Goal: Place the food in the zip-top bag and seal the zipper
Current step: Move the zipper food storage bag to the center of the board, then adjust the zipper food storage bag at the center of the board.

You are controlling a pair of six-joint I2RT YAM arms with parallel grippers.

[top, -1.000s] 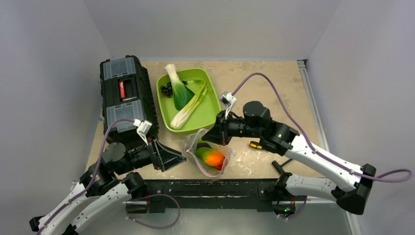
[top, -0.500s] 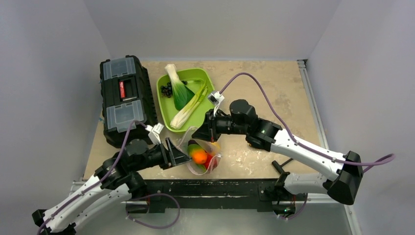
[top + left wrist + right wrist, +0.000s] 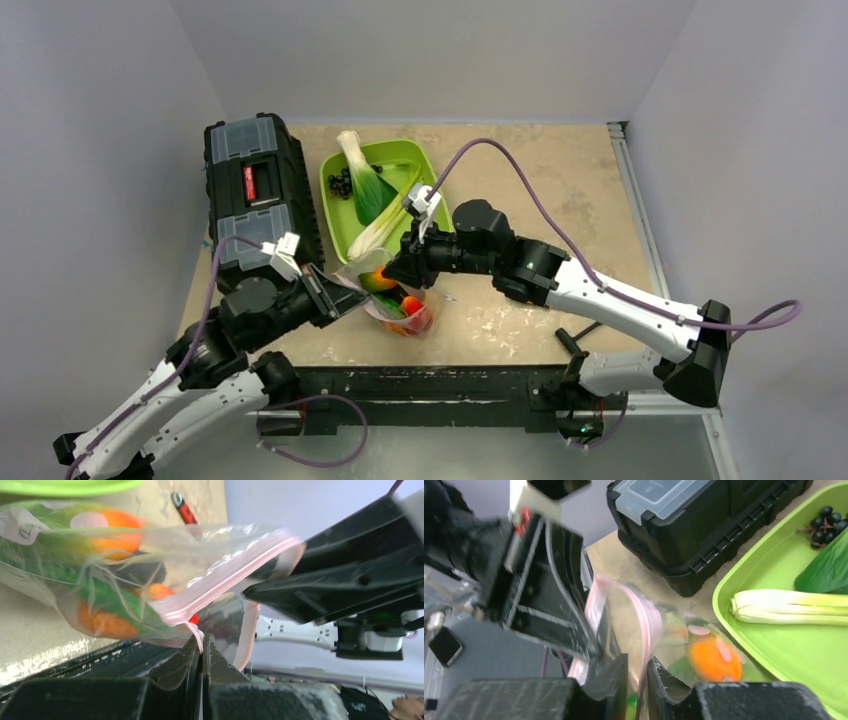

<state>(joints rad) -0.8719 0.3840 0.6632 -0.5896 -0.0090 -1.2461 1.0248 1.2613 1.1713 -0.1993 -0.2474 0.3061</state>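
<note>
The clear zip-top bag (image 3: 395,300) stands between my two grippers, in front of the green tray. Food (image 3: 410,312) shows through it: orange (image 3: 714,660), green and red pieces (image 3: 107,530). My left gripper (image 3: 350,292) is shut, pinching one end of the pink zipper (image 3: 225,580) at its fingertips (image 3: 202,641). My right gripper (image 3: 388,272) is at the bag's mouth from the other side. Its jaws (image 3: 638,672) stand slightly apart, with the pink strip (image 3: 648,615) running loosely between them.
A black toolbox (image 3: 262,200) stands at the left. The green tray (image 3: 330,205) behind the bag holds a leek (image 3: 784,607), leafy greens and dark grapes (image 3: 824,522). A small red-and-black tool (image 3: 185,512) lies on the table beyond the bag.
My left gripper came in from the left and shut on the zipper's end. The right gripper carried the bag left and toward the tray, then parted its jaws.
</note>
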